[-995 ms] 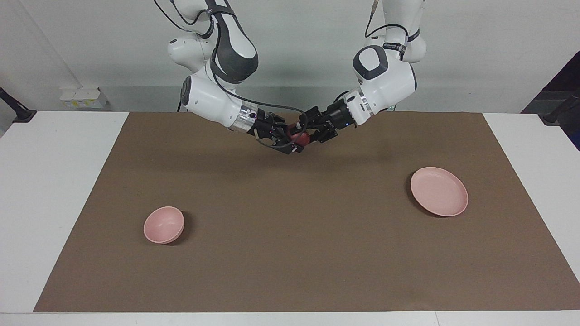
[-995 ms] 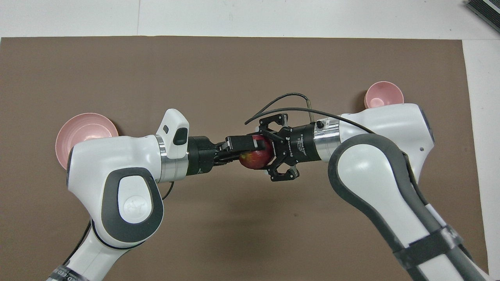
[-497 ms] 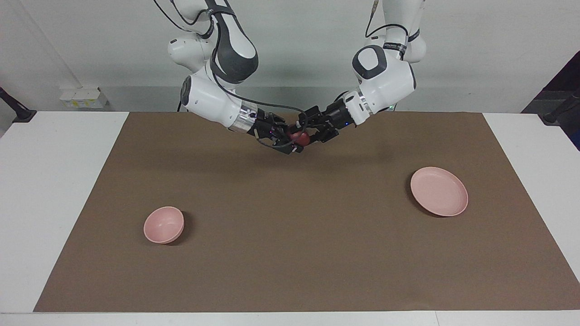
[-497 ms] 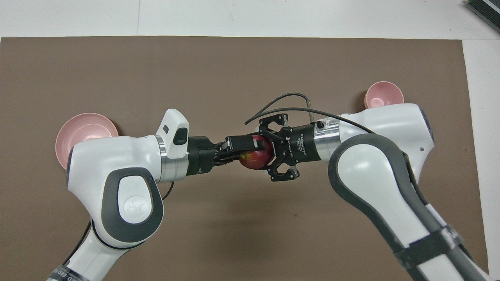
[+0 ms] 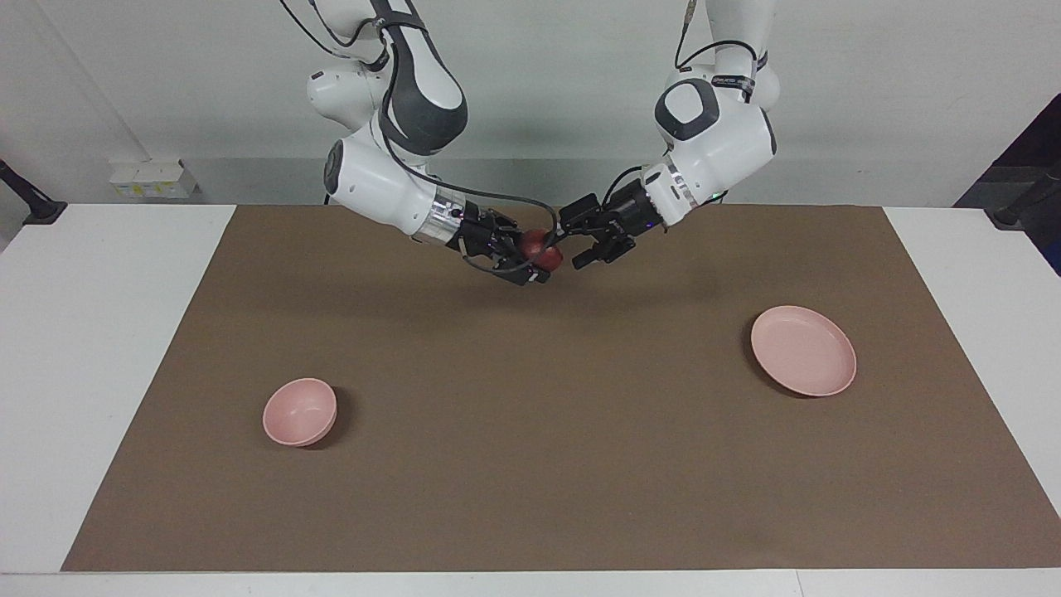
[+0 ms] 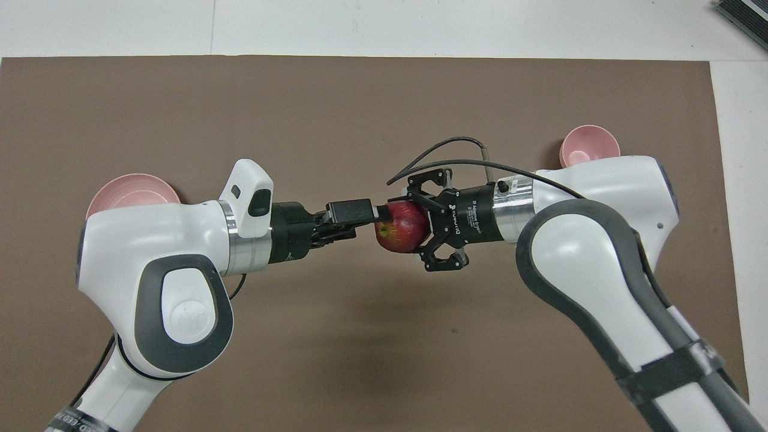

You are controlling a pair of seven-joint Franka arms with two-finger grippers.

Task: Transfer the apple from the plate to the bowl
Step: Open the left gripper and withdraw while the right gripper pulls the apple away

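A dark red apple (image 5: 540,245) (image 6: 403,227) hangs in the air over the middle of the brown mat, with my right gripper (image 5: 535,255) (image 6: 415,229) shut on it. My left gripper (image 5: 574,240) (image 6: 363,214) is open just beside the apple, toward the left arm's end, with a small gap between them. The flat pink plate (image 5: 802,350) (image 6: 129,187) lies bare toward the left arm's end, partly covered by the left arm in the overhead view. The small deep pink bowl (image 5: 300,410) (image 6: 587,146) stands toward the right arm's end with nothing in it.
A brown mat (image 5: 530,464) covers most of the white table (image 5: 91,348). A dark object (image 6: 744,15) sits at the table's corner farthest from the robots on the right arm's end.
My left gripper has opened and drawn back from the apple toward its own end. The right gripper keeps the apple and has shifted slightly toward the right arm's end.
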